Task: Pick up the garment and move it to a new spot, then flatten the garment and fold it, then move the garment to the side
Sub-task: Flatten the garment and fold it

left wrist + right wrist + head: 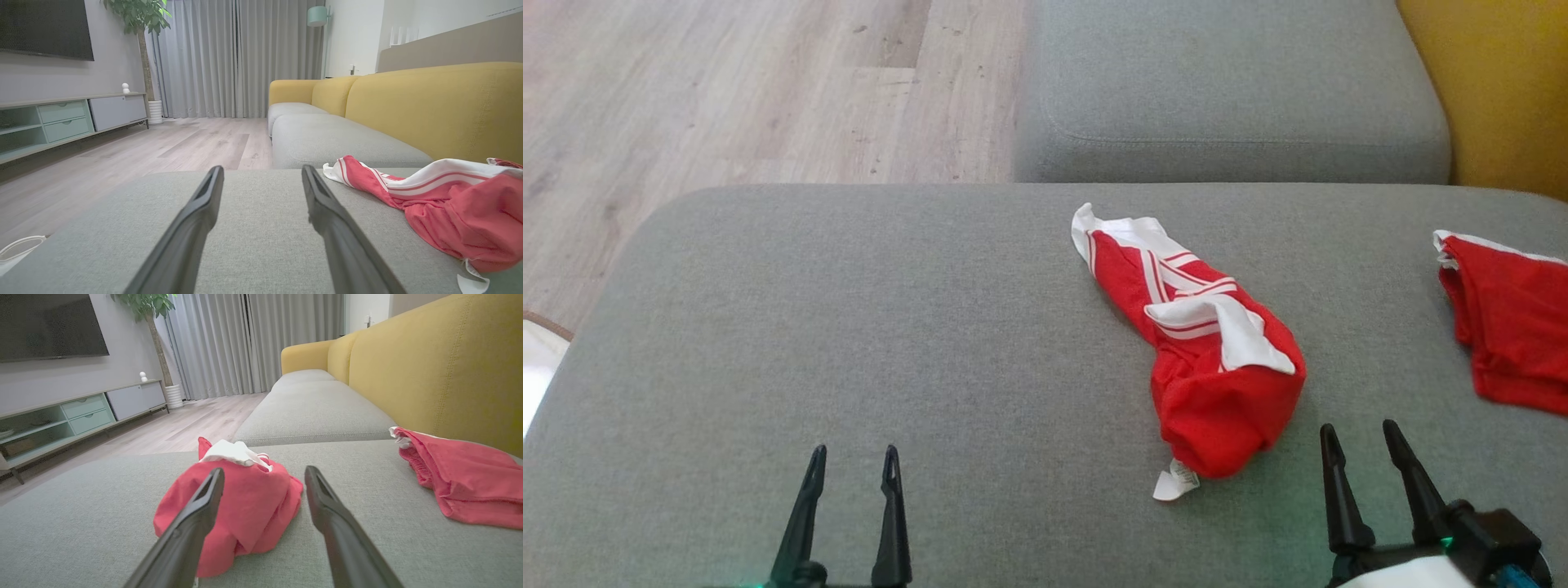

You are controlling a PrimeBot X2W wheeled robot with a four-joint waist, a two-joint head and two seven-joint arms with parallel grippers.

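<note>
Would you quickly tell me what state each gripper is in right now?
Left gripper: open, holding nothing.
Right gripper: open, holding nothing, beside the red garment.

Grey cushion [849, 327]; wood floor [727, 98]; yellow backrest [1494, 90]; second red cloth [1515, 327], perhaps shorts.

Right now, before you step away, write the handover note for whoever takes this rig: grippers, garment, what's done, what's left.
Left gripper: open, empty, over a bare part of the grey cushion.
Right gripper: open, empty, just right of the garment's near end.
Garment: red with white stripes, crumpled in a heap on the cushion, right of centre, not held.
Second red garment: lies apart at the right edge of the head view.
Done: nothing that shows.
Left: pick up, move, flatten, fold, set aside.
</note>
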